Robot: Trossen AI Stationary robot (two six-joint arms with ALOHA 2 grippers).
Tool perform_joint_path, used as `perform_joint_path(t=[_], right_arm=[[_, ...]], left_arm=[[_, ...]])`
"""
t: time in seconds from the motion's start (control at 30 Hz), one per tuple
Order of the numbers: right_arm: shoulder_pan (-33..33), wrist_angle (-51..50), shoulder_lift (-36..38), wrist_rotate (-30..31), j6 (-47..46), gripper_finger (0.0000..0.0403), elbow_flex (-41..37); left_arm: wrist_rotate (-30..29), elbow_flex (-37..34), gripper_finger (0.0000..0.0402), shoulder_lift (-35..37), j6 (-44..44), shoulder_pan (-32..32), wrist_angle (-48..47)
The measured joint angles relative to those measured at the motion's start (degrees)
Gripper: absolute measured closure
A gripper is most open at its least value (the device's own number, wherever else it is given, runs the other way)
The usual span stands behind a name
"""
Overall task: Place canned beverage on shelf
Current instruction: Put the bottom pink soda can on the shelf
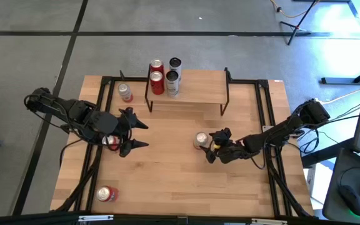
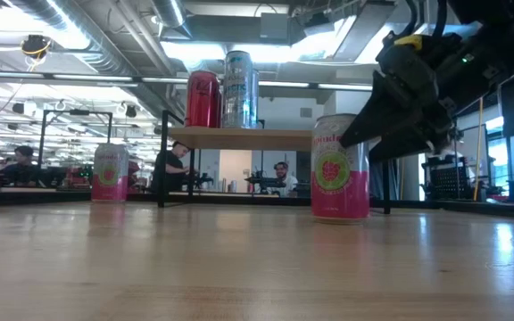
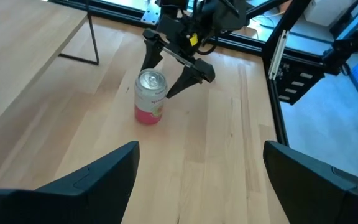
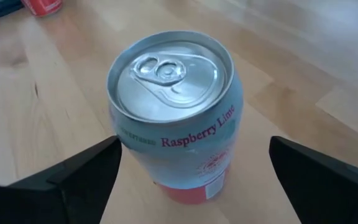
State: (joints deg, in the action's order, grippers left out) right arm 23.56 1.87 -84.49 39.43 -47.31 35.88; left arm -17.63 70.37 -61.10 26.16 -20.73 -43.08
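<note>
A pink-and-silver raspberry-lime can [image 4: 176, 118] stands upright on the tabletop, right of centre [image 1: 200, 140]. My right gripper [image 1: 209, 145] is open. Its fingers stand on either side of the can's upper part, and I see no touch; the low view shows one finger in front of the can's upper right edge. My left gripper [image 1: 144, 135] is open and empty at the table's left, pointing toward that can [image 3: 149, 96]. The shelf [image 1: 195, 94] stands at the far middle. Several cans [image 1: 164, 75] stand on its left end.
A pink can [image 1: 125, 92] stands on the table left of the shelf. A red can [image 1: 111, 141] sits under my left arm. Another red can [image 1: 107, 194] lies near the front left corner. Black frame rails [image 1: 269, 112] run along the table's sides.
</note>
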Motion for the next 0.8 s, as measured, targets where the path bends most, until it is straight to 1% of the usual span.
perform_joint_path(t=[0.2, 0.27, 0.37, 0.43, 0.57, 0.63, 0.7, 0.8], right_arm=[[0.0, 2.1, 0.0, -1.8, -0.5, 0.0017, 0.0], [0.0, 4.1, 0.0, -1.1, -0.1, 0.0017, 0.0], [0.0, 4.6, -0.9, 0.9, 0.9, 0.0017, 0.1], [0.1, 6.0, -2.4, 1.5, 2.2, 0.0017, 0.1], [0.0, 14.3, -7.8, 2.2, 8.4, 0.0017, 0.1], [0.0, 18.9, -10.9, 4.5, 10.3, 0.0017, 0.1], [-0.4, 21.3, -13.0, 6.5, 10.6, 0.0017, 0.1], [-1.6, 23.7, -14.5, 6.7, 10.4, 0.0017, 0.1]], left_arm=[[-0.7, 0.0, 0.0072, 0.0, 0.0, 0.0, 0.1], [-1.3, 0.0, 0.0072, 0.0, 0.1, 0.0, 0.1], [-1.6, 0.0, 0.0072, 0.0, 0.1, 0.3, 0.1], [-1.5, 0.0, 0.0072, 0.0, 0.1, 0.6, 0.2], [-1.5, 0.0, 0.0072, 0.0, 0.1, 0.6, 0.2], [-1.4, 0.0, 0.0072, 0.0, 0.1, 0.6, 0.2], [-1.4, 0.0, 0.0072, 0.0, 0.3, 0.6, 0.2], [-1.4, 0.0, 0.0072, 0.0, 0.6, 0.6, 0.2]])
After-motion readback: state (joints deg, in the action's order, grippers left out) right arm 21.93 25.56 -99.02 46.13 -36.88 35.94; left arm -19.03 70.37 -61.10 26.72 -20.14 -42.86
